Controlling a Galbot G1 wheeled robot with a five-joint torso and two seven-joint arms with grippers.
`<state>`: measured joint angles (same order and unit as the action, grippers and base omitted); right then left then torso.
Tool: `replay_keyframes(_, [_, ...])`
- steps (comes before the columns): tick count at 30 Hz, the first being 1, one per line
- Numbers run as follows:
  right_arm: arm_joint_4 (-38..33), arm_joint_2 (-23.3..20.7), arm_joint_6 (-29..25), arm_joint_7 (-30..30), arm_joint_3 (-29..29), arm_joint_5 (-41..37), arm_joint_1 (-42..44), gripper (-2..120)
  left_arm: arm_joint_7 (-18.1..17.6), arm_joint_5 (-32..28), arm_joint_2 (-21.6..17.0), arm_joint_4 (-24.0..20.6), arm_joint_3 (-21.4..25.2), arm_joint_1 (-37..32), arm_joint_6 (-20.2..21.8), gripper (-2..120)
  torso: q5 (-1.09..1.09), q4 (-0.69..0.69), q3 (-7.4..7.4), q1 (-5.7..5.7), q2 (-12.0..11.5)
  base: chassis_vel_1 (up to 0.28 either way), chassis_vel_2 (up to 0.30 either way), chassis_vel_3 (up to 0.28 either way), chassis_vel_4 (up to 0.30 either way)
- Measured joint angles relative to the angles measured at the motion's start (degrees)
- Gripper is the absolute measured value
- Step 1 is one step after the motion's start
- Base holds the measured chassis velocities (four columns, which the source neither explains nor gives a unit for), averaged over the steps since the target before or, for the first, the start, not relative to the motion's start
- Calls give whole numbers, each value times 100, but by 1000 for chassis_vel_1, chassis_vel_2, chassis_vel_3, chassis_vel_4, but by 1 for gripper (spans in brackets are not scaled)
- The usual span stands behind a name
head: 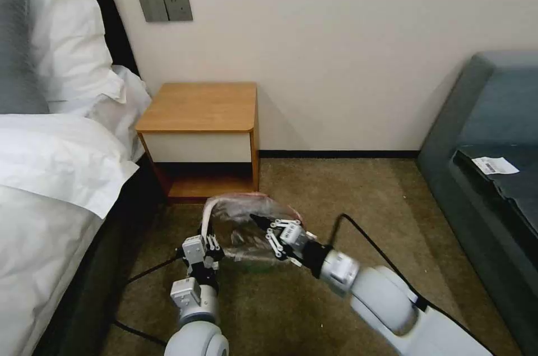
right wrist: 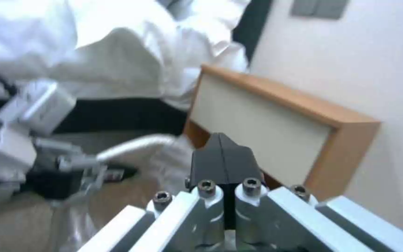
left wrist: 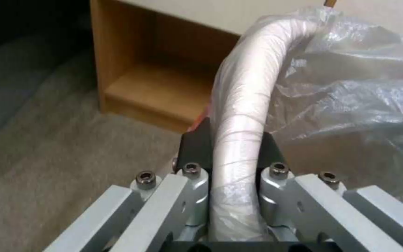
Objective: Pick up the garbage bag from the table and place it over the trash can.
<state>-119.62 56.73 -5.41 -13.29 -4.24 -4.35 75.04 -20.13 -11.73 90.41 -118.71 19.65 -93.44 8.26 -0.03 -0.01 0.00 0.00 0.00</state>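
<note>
One bag (head: 246, 221) draped over one bin (left wrist: 243, 115), mouth upward, one table (head: 199, 106) behind, left gripper (left wrist: 232, 147) clamping bagged rim, right gripper (right wrist: 223, 154) closed, seemingly empty

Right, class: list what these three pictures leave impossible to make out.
- Walls of the trash can: head view, wrapped by the garbage bag and behind the left gripper clamping its rim.
- Whether the shut right gripper pinches any plastic: head view, tip seen against crinkles.
- Print on the white label: head view, too small.
</note>
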Motion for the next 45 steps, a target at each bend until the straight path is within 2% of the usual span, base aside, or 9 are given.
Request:
replay_keyframes(10, [-44,290,-120,332,-376,-138,276,0,-33,-314,-15,87,-11,76,37,10,3,2,0,0,0,0,0,0,0])
replay_keyframes(15, [163,643,-293,401,-502,-226,354,17,126,-1196,-52,246,46,221,-76,10,3,2,0,0,0,0,0,0,0])
replay_keyframes(17, [226,792,-370,400,-531,-198,411,28,143,-1576,-93,299,61,300,12,10,3,1,0,0,0,0,0,0,0])
replay_keyframes(19, [237,826,-383,400,-538,-191,423,31,141,-1662,-106,307,69,313,53,10,3,1,0,0,0,0,0,0,0])
replay_keyframes(22, [259,883,-424,399,-604,-186,430,46,98,-1842,-142,313,81,307,243,10,3,1,0,0,0,0,0,0,0])
replay_keyframes(23, [259,883,-424,399,-604,-186,430,46,98,-1842,-142,313,81,307,243,10,3,1,0,0,0,0,0,0,0])
replay_keyframes(29, [303,991,-484,392,-640,-167,459,70,90,-1985,-153,428,97,319,540,10,3,1,0,0,0,0,0,0,0])
replay_keyframes(37, [208,1171,-536,369,-609,-84,575,98,185,-1870,-176,706,132,360,598,10,3,2,0,0,0,0,0,0,0])
replay_keyframes(45, [201,1384,-558,511,-608,-83,653,100,211,-1752,-172,806,146,347,570,10,4,2,0,0,1,0,0,0,0])
